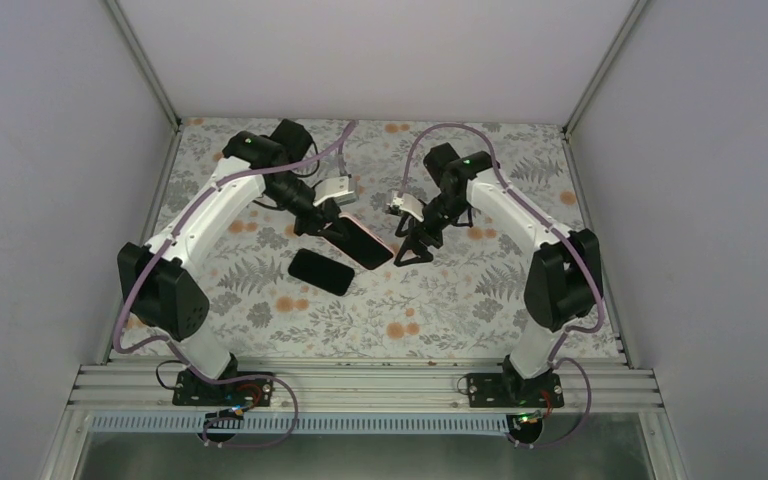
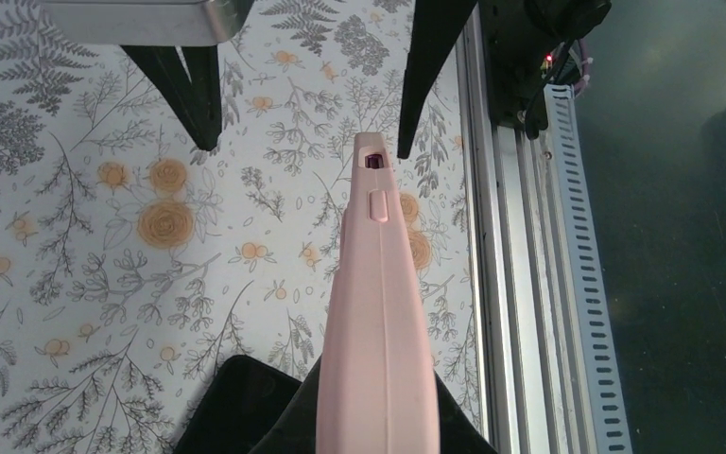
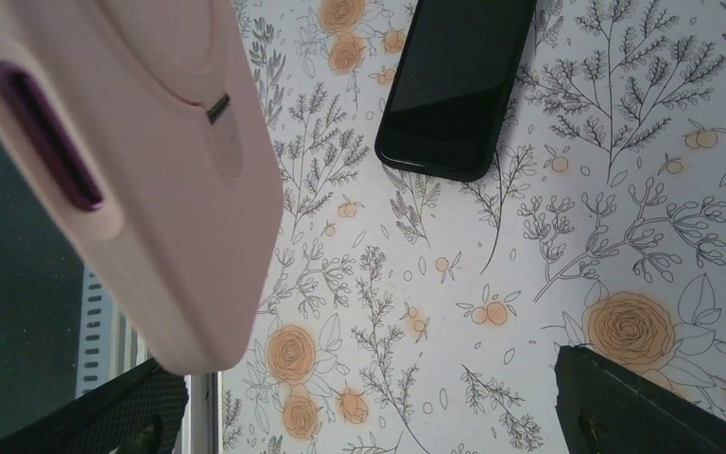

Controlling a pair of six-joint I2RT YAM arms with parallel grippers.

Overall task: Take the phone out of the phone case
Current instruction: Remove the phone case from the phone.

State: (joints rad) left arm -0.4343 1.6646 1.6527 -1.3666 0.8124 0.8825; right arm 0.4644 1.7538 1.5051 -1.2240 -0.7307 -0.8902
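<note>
My left gripper (image 1: 326, 222) is shut on the pink phone case (image 1: 358, 241) and holds it tilted above the table. The case runs edge-on up the left wrist view (image 2: 378, 322), gripped at its near end between the dark fingers (image 2: 284, 437). A black phone (image 1: 320, 271) lies flat on the table just below-left of the case, apart from it; it also shows in the left wrist view (image 2: 232, 407) and the right wrist view (image 3: 458, 80). My right gripper (image 1: 413, 250) is open and empty, just right of the case's free end (image 3: 142, 170), its fingers (image 3: 643, 407) wide apart.
The floral table cover (image 1: 460, 300) fills the work area. The metal rail (image 1: 360, 385) with the arm bases runs along the near edge, also seen in the left wrist view (image 2: 520, 284). White walls (image 1: 60, 200) close the left, right and back.
</note>
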